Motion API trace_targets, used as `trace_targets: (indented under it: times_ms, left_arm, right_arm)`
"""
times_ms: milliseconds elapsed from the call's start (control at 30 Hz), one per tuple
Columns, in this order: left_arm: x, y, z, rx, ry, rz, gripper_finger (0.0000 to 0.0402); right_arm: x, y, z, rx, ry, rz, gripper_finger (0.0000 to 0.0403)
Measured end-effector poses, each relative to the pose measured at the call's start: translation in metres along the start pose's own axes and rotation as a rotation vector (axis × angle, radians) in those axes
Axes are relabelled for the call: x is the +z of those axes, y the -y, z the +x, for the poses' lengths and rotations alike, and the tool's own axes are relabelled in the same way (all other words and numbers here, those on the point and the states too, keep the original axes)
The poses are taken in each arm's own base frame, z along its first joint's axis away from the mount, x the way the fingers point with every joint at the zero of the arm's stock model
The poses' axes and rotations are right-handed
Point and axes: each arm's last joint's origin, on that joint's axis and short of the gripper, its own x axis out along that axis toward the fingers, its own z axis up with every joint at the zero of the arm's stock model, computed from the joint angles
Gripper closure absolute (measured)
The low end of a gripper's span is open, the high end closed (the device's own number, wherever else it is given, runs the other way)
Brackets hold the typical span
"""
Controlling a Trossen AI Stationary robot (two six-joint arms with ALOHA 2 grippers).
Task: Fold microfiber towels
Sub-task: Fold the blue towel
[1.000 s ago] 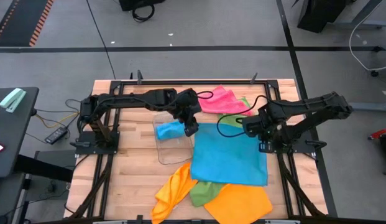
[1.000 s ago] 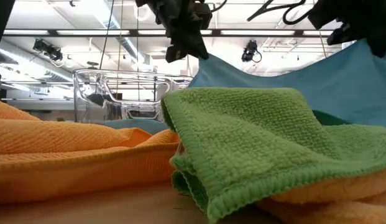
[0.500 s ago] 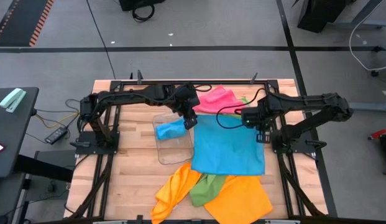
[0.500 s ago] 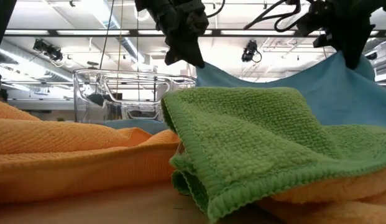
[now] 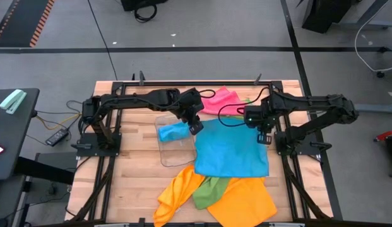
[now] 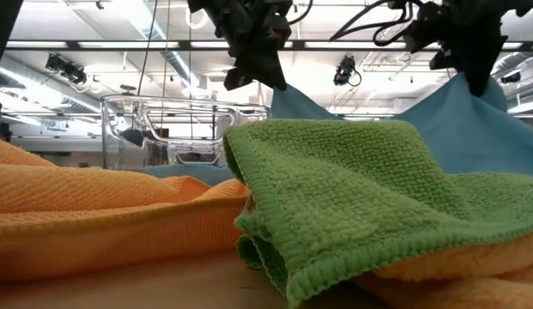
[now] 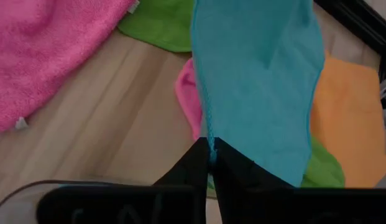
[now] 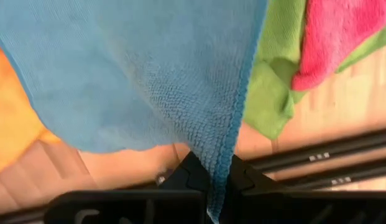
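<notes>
A sky-blue towel [image 5: 232, 150] hangs between my two grippers by its far corners, and its near part lies on the table. My left gripper [image 5: 196, 128] is shut on the far left corner and my right gripper [image 5: 264, 137] on the far right corner. In the low view the towel's top edge [image 6: 360, 113] sags between them. Its near edge rests on orange towels [image 5: 243, 200] and a green towel [image 5: 210, 189]. A pink towel [image 5: 221, 101] lies on the table behind it. My left gripper pinches the blue towel's far left corner [image 7: 210, 142] between its two fingers, which slant down from the far left. The corner is lifted clear and the cloth falls away below it. My right gripper pinches the far right corner [image 8: 227, 155] at the hemmed edge, fingers pointing down from above. The cloth hangs below them, slack toward the other gripper.
A clear plastic tray [image 5: 165, 151] holding a folded blue towel [image 5: 172, 131] stands left of the held towel, close to my left gripper. A second green towel [image 5: 247, 104] lies under the pink one. Bare wood shows at the near left [image 5: 136, 183].
My right gripper has gone toward the table's far edge and a little to the left, still shut on its corner. The blue towel's near edge has slid toward the far side, uncovering more of the green and orange towels. Its top edge has gone slack.
</notes>
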Motion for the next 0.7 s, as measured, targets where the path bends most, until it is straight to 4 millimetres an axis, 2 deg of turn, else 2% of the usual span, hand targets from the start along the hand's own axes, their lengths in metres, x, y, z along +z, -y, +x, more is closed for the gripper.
trace_targets:
  times_ms: [200,467,700]
  left_arm:
    - [0.0,-0.001,0.001,0.03,0.009,-0.026,0.0392]
    - [-0.002,0.0,0.017,0.035,-0.018,-0.075,0.037]
    - [-0.001,0.002,0.019,0.018,0.003,-0.098,0.0392]
  right_arm:
    - [0.005,0.0,0.015,-0.008,0.031,0.009,0.0386]
    - [0.005,0.005,0.033,-0.019,0.01,0.056,0.0386]
    - [0.006,0.004,0.035,-0.002,0.014,0.063,0.0386]
